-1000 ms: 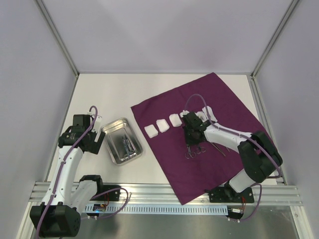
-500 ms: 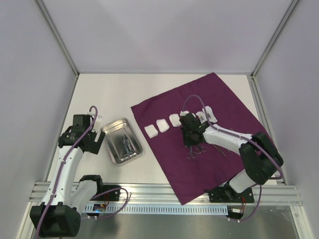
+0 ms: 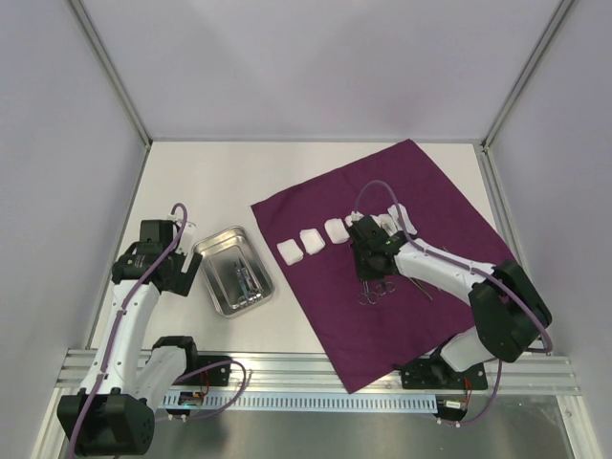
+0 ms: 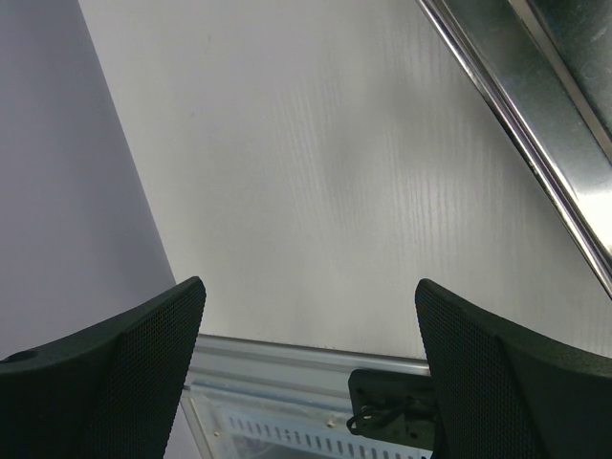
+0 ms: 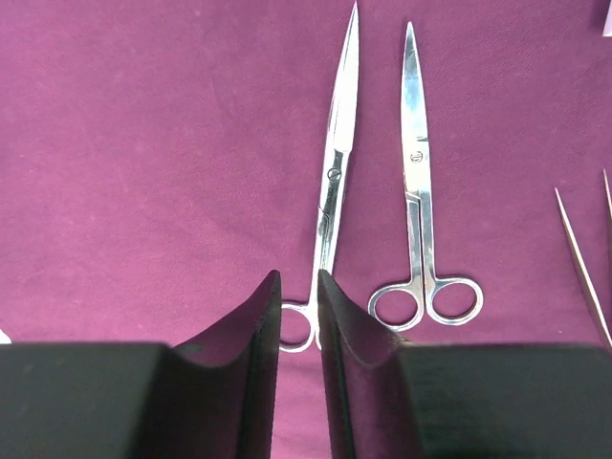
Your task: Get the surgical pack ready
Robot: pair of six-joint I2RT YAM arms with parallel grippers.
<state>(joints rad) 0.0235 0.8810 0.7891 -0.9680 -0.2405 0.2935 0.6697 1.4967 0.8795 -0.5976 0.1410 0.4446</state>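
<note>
The dark purple cloth [image 3: 430,191] lies spread flat at the right. On it sit a row of white gauze pads [image 3: 312,240] and two steel scissors [image 5: 330,182] [image 5: 419,201] side by side, blades pointing away from my gripper. My right gripper [image 5: 298,277] [image 3: 367,274] hovers over the left scissors' handle rings. Its jaws stand a narrow gap apart and grip nothing. The steel tray [image 3: 212,251] rests on the table left of the cloth with instruments [image 3: 244,279] inside. My left gripper [image 4: 308,284] [image 3: 184,276] is wide open and empty beside the tray's left rim [image 4: 535,143].
Thin tweezers [image 5: 583,258] lie on the cloth right of the scissors. Another gauze pad [image 3: 402,215] sits behind my right wrist. The metal rail [image 3: 316,373] runs along the near edge, and grey walls close in the table on the left, back and right.
My right gripper's jaws have parted from shut to a narrow gap, and the scissors lie free on the cloth. The left arm has not moved.
</note>
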